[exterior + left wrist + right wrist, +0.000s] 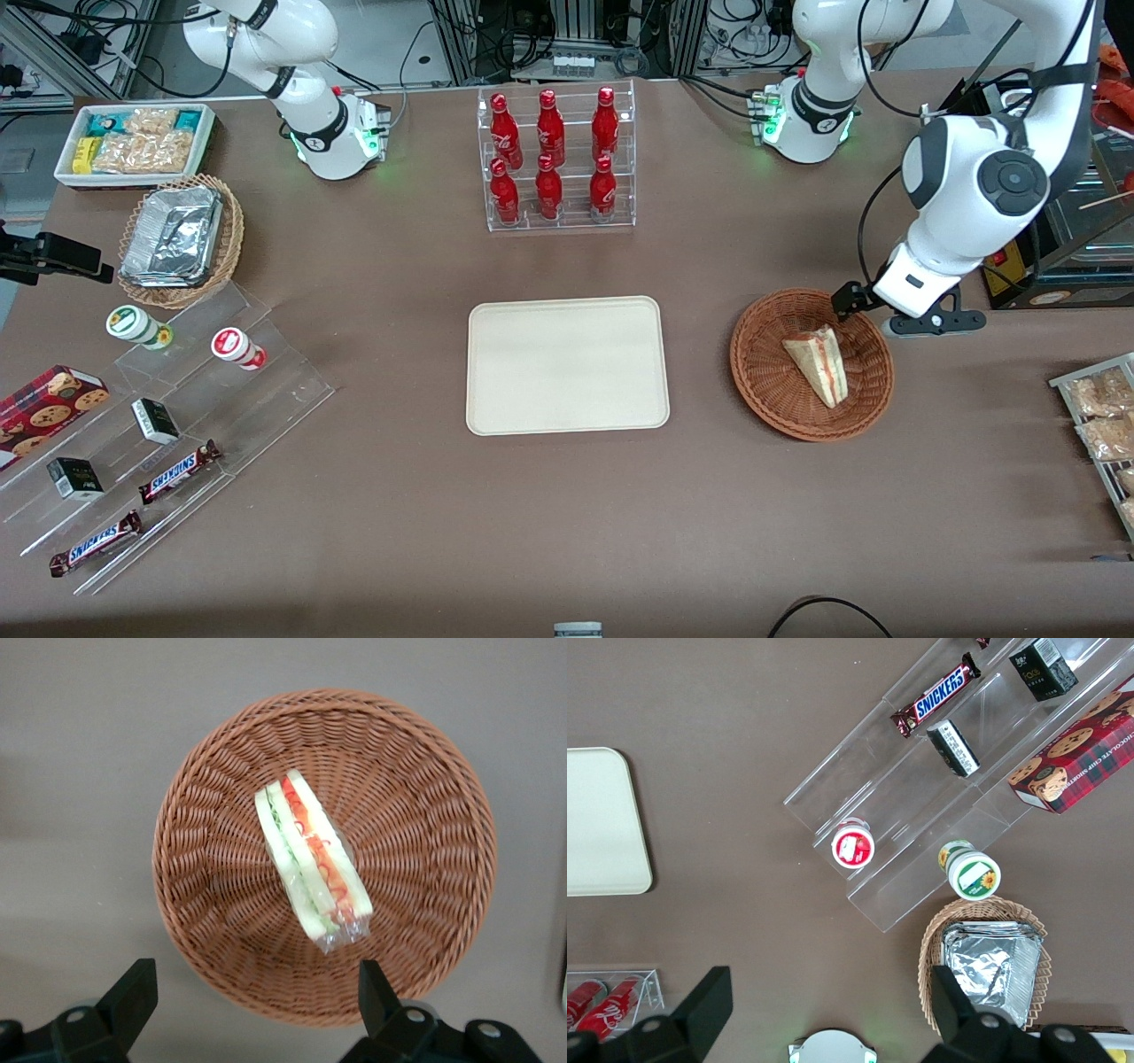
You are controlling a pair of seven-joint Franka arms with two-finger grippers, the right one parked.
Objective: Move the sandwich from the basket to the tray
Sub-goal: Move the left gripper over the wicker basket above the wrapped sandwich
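Two fingers of the gripper (250, 997) are spread wide apart with nothing between them, hanging above the basket's (769, 392) rim on the side farther from the front camera. In the front view the gripper (849, 299) is mostly tucked under the white wrist, which points down at the table while the forearm rises toward the working arm's end. One dark fingertip pokes out over the wicker edge, not touching anything as far as I can tell.

Sandwich (819, 362) is lying in the middle of the basket, pointed end facing the front edge of the table. From the wrist camera the sandwich (312, 860) shows its cut edge: pale bread, then green, then red and orange stripes, all under clear wrap that bunches up at one end. The basket (423, 806) is reddish-brown weave, round and shallow.

Cream tray (567, 365) sits near the table's centre, beside the basket toward the parked arm's end, well apart from it, flat with rounded corners. A clear rack of red bottles (555, 157) stands near the table's back edge, farther from the front camera than the tray.
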